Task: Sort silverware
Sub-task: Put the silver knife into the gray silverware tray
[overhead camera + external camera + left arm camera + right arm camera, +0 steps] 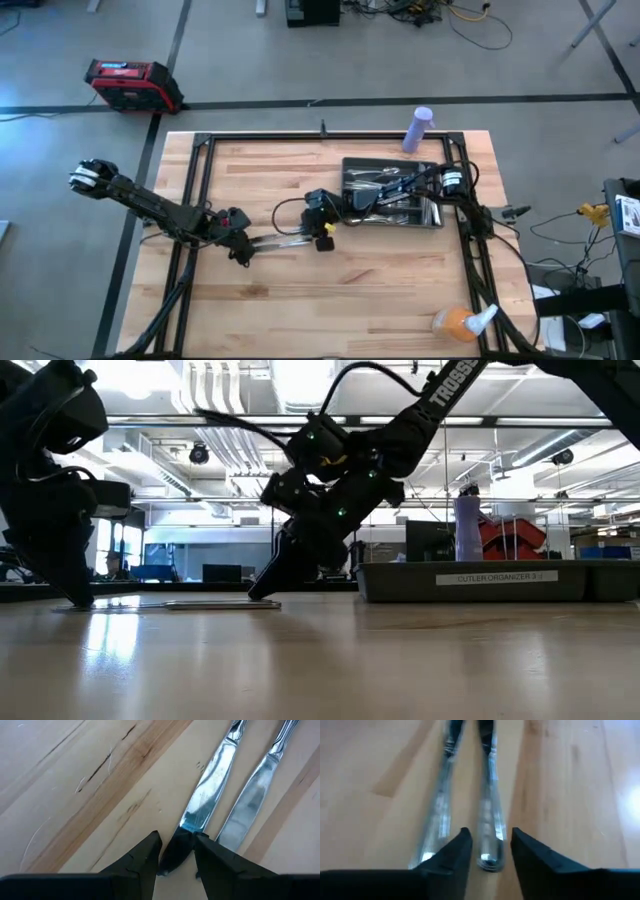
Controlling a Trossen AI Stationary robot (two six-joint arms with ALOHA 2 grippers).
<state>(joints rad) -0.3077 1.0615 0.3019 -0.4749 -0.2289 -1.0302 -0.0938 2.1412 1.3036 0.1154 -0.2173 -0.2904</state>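
Two silver knives (pixel 285 240) lie flat and side by side on the wooden table, blades toward the left arm. My left gripper (pixel 177 857) is low at their blade ends, closed in on the tip of the farther knife (pixel 207 785). My right gripper (pixel 490 852) is low at the handle ends. It is open, with one finger on each side of that same knife's handle end (pixel 489 847) and small gaps showing. The nearer knife (pixel 252 800) is untouched. More silverware (pixel 385 185) lies in the dark tray (pixel 395 226). My left gripper pinches the blade tip (pixel 189 827) of the farther knife between its two fingers, which bear on the blade's two edges. The fingers slant down from the table's left and lie along the knife. The knife lies flat on the table (pixel 220 603).
The dark tray (pixel 500 580) stands at the back right, under my right arm. A purple bottle (pixel 418 128) stands at the far edge and an orange spray bottle (pixel 460 322) lies at the near right corner. Bare wood stretches along the near side.
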